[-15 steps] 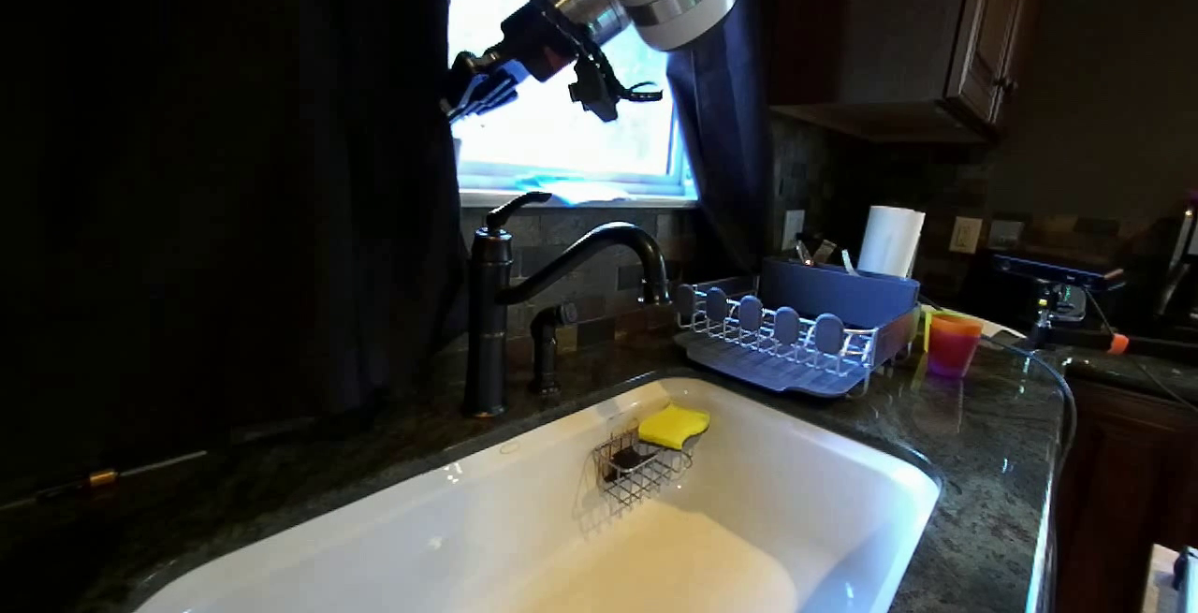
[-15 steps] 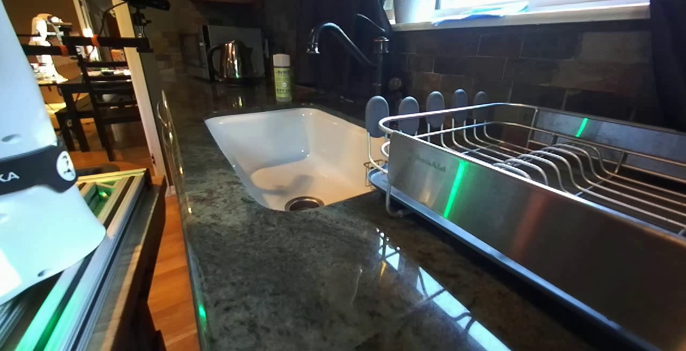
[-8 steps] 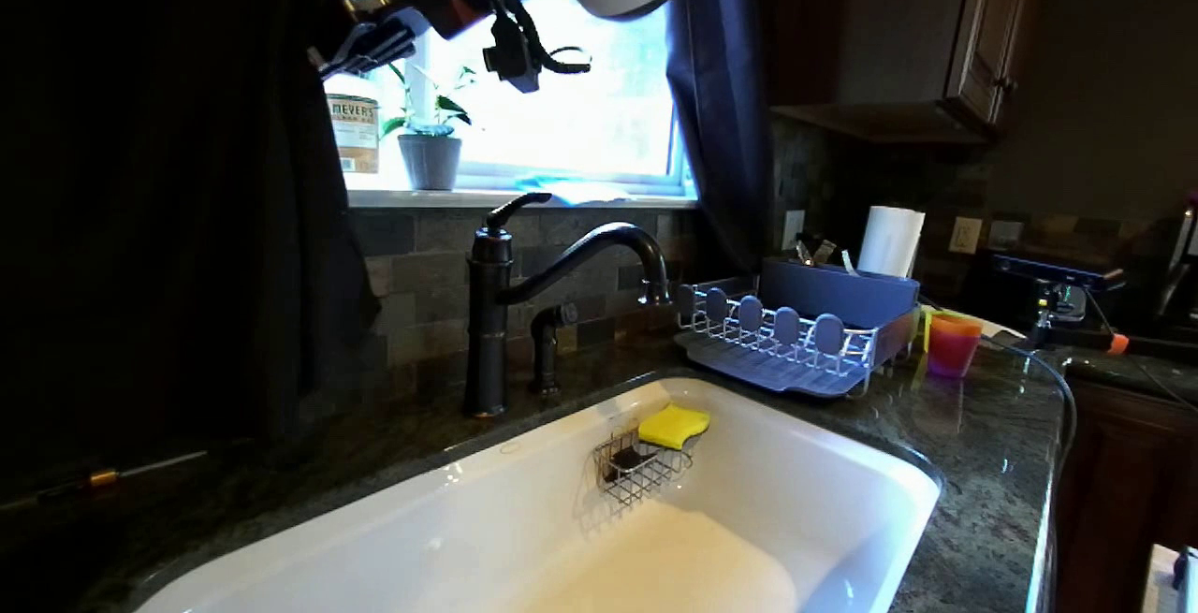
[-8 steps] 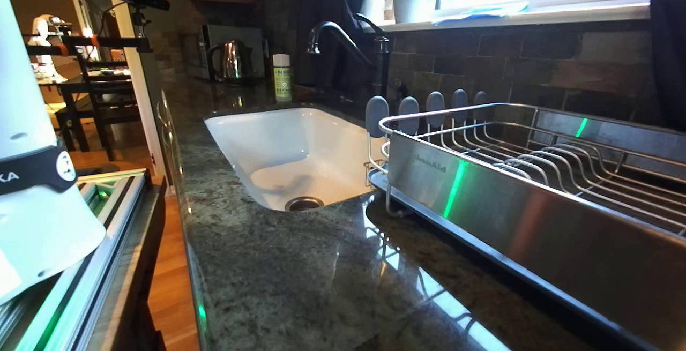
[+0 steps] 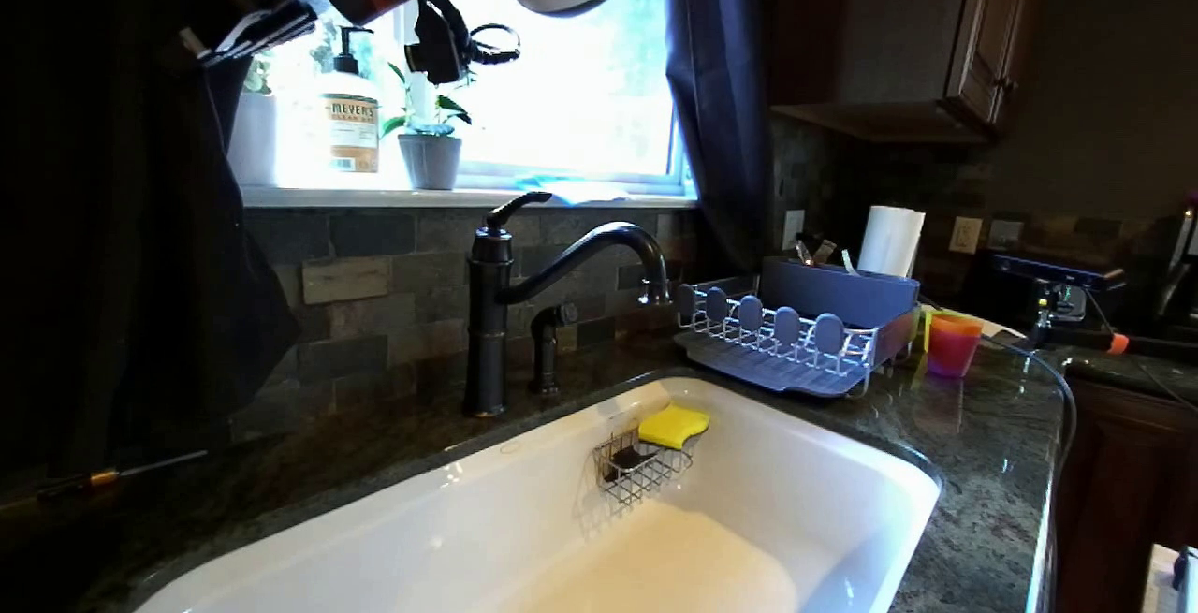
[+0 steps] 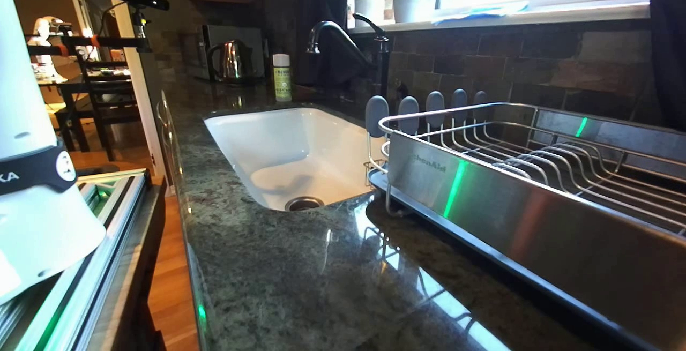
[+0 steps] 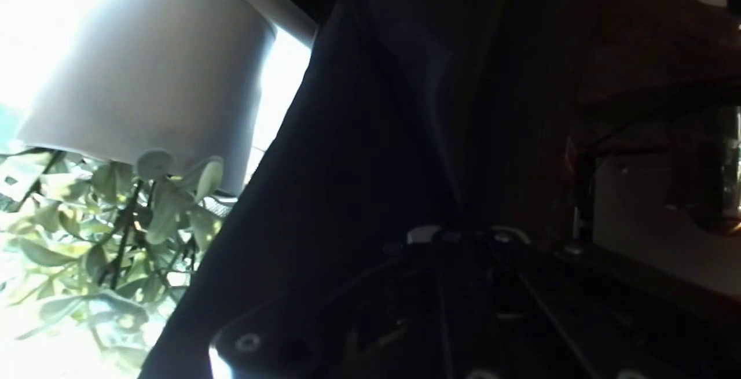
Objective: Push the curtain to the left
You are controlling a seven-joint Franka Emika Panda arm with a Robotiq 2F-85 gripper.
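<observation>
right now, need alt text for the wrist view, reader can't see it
The very dark curtain fills the middle, running down to the gripper at the bottom; whether it is gripped is too dark to tell. A pale pot with a leafy plant appears upside down at left, brightly backlit.

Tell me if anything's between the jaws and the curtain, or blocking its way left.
Nothing visible: in the wrist view, the curtain meets the jaws directly. Leftward, I see no obstacle, though it's too dark to be sure.
</observation>
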